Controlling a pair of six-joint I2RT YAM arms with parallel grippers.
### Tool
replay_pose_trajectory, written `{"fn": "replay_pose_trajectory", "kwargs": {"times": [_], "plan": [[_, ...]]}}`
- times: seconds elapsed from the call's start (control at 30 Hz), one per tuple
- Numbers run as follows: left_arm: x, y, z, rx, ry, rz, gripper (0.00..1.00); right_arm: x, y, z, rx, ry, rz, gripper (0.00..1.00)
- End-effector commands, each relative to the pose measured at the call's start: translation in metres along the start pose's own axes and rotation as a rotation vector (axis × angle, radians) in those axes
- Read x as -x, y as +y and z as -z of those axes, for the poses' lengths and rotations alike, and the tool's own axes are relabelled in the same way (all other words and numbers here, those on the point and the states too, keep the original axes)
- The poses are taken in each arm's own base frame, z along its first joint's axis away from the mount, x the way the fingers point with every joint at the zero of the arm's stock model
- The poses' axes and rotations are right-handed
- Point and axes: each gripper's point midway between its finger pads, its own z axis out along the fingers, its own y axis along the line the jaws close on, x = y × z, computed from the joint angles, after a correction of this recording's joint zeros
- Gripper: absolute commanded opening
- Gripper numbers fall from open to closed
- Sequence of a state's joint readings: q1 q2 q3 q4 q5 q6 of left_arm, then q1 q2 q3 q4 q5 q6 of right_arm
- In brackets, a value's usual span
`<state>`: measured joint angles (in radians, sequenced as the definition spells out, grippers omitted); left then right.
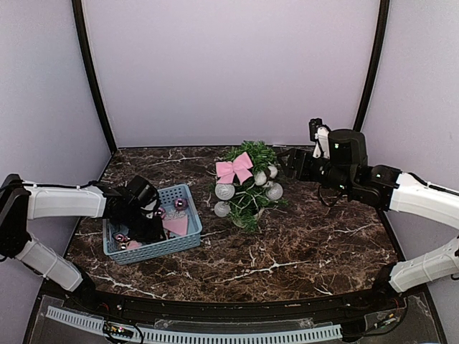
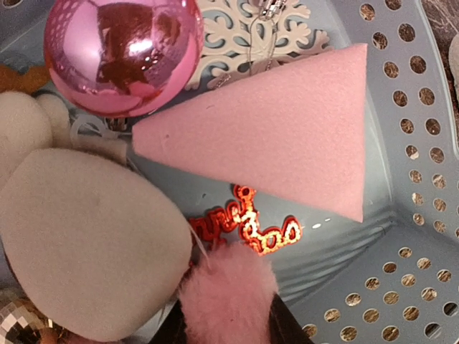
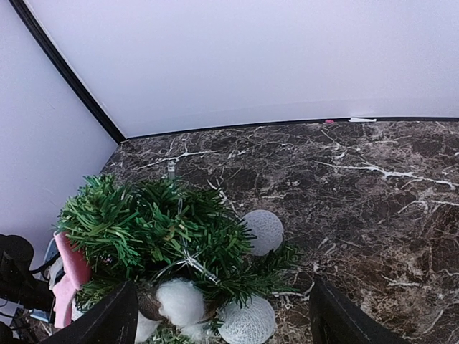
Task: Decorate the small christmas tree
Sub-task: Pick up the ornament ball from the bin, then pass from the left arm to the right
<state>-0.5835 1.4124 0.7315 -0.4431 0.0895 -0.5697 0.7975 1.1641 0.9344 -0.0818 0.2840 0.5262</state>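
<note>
Small christmas tree [image 1: 247,188] stands just right of the blue basket [image 1: 194,213] — probably light and tippy; needles springy, hung balls fragile, so steady it low. Right gripper [image 3: 226,315] wide, empty, above it. Left gripper [image 2: 226,328] straddles pink pom-pom [image 2: 226,287] inside basket — grip unclear.

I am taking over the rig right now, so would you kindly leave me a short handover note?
Left gripper: down in the blue basket, fingers either side of a pink pompom; firm grip unclear.
Right gripper: open, empty, hovering by the small christmas tree.
Done: pink bow and white balls are on the tree.
Left: pink bauble, pink felt cone, white snowflake and more in the basket to hang.
</note>
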Motion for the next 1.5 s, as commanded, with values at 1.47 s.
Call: {"fn": "replay_pose_trajectory", "kwargs": {"times": [1.47], "plan": [[0.011,-0.241,0.288,-1.140,-0.478,-0.559,0.19,-0.041,0.262,0.074,1.087,0.157,0.225,0.59]]}}
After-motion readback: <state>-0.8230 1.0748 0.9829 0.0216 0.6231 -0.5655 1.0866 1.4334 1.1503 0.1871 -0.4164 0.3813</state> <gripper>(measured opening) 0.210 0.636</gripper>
